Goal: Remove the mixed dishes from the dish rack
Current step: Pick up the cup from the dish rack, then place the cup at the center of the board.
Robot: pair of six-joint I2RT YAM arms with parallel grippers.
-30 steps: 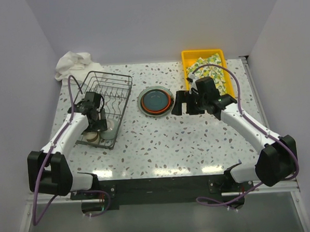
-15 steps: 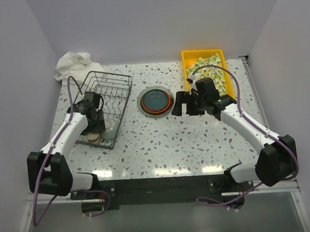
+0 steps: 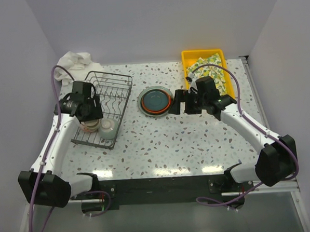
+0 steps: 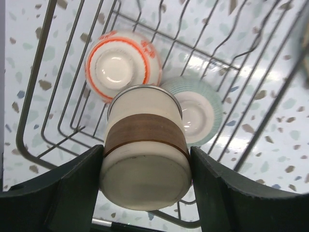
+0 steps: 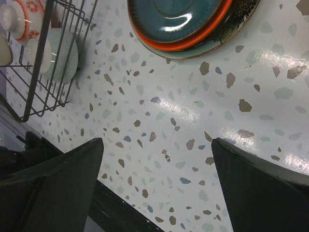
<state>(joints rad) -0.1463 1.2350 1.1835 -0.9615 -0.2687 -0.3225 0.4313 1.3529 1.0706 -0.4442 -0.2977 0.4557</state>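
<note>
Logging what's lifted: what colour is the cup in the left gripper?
The cup is whitish with a brown band; left wrist view shows it best.

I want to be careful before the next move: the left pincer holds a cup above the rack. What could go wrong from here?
1. The cup is gripped only by its smooth sides in the left pincer; if it slips, it may fall on the red-white bowl and green bowl lying upside down in the dish rack below.
2. The open right pincer hovers beside the plate stack; carrying the cup there could crowd both arms.
</note>
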